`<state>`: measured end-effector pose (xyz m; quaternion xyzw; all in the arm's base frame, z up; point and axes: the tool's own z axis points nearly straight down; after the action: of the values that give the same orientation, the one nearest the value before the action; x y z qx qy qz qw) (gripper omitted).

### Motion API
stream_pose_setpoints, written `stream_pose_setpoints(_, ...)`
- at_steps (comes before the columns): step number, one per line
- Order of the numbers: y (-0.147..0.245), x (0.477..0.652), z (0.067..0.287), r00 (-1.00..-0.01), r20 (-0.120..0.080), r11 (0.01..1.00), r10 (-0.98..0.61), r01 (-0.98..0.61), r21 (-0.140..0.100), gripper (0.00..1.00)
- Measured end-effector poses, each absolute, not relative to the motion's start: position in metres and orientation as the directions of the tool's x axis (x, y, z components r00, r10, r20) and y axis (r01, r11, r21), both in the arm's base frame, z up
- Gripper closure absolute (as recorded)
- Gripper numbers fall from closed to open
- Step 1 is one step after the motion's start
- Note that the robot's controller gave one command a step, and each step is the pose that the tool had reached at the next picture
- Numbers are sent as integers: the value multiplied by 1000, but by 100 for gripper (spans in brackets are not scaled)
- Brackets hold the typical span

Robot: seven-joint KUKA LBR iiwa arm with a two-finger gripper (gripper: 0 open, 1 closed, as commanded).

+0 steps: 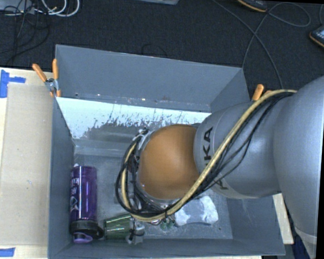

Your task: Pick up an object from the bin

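1. Dark floor with loose cables lies behind the grey metal bin (154, 81); we count three loose things in it.
2. One purple cylinder (83, 201) lies along the left wall; its pale lettering is unreadable.
3. One small dark green bottle-like thing (117, 226) lies at the front wall, just beside the cylinder's lower end.
4. One white crumpled wad (203, 211) lies front right.
5. One arm (260, 155), lettered "KA", carries an orange cover (168, 160) and looped cables.
6. The gripper (143, 223) sits under that cover, nearest the green thing; we cannot tell whether it is released or clenched.
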<state>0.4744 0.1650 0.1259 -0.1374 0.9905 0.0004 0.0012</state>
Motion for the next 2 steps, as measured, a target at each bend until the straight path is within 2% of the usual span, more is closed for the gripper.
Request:
stream_pose_setpoints(1,157,472,105,-993,9,993,-117,-117,-2,0)
stream_pose_setpoints(2,140,476,72,-995,-19,995,-100,-100,6,0)
